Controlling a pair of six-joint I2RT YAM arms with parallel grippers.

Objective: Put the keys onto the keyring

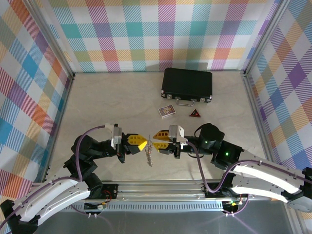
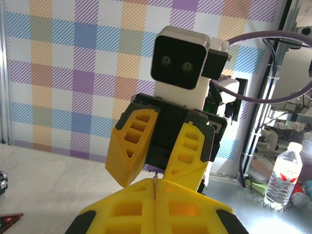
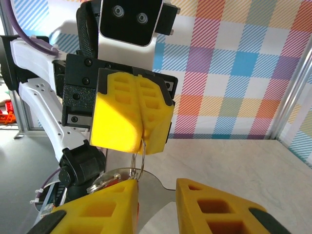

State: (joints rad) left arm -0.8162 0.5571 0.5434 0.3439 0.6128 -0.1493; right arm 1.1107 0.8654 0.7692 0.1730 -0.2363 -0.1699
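The left gripper pinches one keyring shut; its loop and one key hang by the right gripper's spread fingers.

Left gripper and right gripper block each other head-on; black case stands beyond, table open leftward.

Yellow left claw, black case
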